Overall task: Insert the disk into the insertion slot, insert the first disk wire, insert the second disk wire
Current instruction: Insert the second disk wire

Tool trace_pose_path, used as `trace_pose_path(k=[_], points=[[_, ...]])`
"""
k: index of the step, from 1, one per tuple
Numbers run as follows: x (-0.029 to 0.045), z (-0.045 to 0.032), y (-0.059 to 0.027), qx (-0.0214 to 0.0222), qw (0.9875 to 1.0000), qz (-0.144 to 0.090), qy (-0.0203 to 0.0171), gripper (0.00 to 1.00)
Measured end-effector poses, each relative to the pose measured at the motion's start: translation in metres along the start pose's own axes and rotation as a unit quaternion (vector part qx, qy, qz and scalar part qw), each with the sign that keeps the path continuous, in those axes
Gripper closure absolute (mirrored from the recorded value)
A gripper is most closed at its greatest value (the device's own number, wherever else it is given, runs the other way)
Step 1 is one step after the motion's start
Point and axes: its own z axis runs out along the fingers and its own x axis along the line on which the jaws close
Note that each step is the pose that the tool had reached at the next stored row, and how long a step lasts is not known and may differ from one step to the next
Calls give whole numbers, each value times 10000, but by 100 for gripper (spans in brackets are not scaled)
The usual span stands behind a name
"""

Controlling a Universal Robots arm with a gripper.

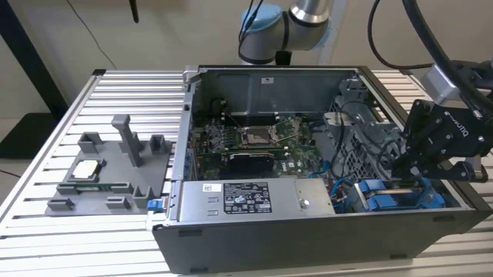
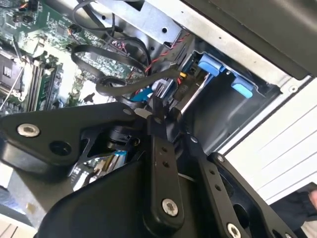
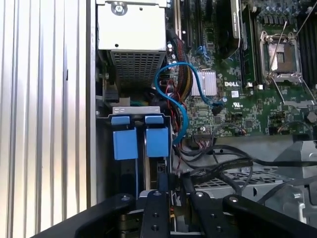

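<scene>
My gripper [image 1: 402, 173] reaches down into the open computer case at the exterior view's right, over the insertion slot [image 1: 362, 202], a dark metal bay with blue tabs [image 3: 157, 142]. In the second wrist view the gripper [image 2: 161, 113] has its tips partly open at a black wire plug [image 2: 181, 85] carrying red and yellow leads. Just beyond the tips, a silver-grey edge that looks like the disk [image 2: 192, 98] stands inside the slot [image 2: 223, 116]. In the first wrist view the gripper [image 3: 171, 186] sits right below the blue tabs.
A grey labelled power-supply box [image 1: 254, 199] lies along the case's front wall, beside the bay. The motherboard [image 1: 254, 138] fills the case floor. A blue cable [image 3: 174, 87] and black cable bundles [image 3: 223, 168] loop close to the fingers. A grey fixture tray [image 1: 108, 173] sits on the slatted table.
</scene>
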Motion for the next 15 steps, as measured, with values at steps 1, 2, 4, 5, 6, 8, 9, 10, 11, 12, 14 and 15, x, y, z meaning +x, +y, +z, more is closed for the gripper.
trace_pose_path(k=[1,2,4,5,6,8,9,10,11,12,14,15], points=[[-1,-19,3,-1,10000,-1,-5,76],[2,-24,3,-1,10000,-1,-8,76],[7,-28,3,-1,10000,-1,-10,76],[8,-30,3,-1,10000,-2,-15,76],[6,-45,6,-1,10000,-3,-18,76],[-1,-106,16,-2,10000,-5,-33,76],[-7,-147,22,-2,10000,-6,-36,76],[-11,-176,27,-2,10000,-7,-44,76],[-13,-192,32,-1,10000,-10,-63,76],[-12,-197,36,2,10000,-16,-98,76],[-14,-204,40,17,9998,-35,-192,76],[-14,-206,43,28,9997,-44,-236,76]])
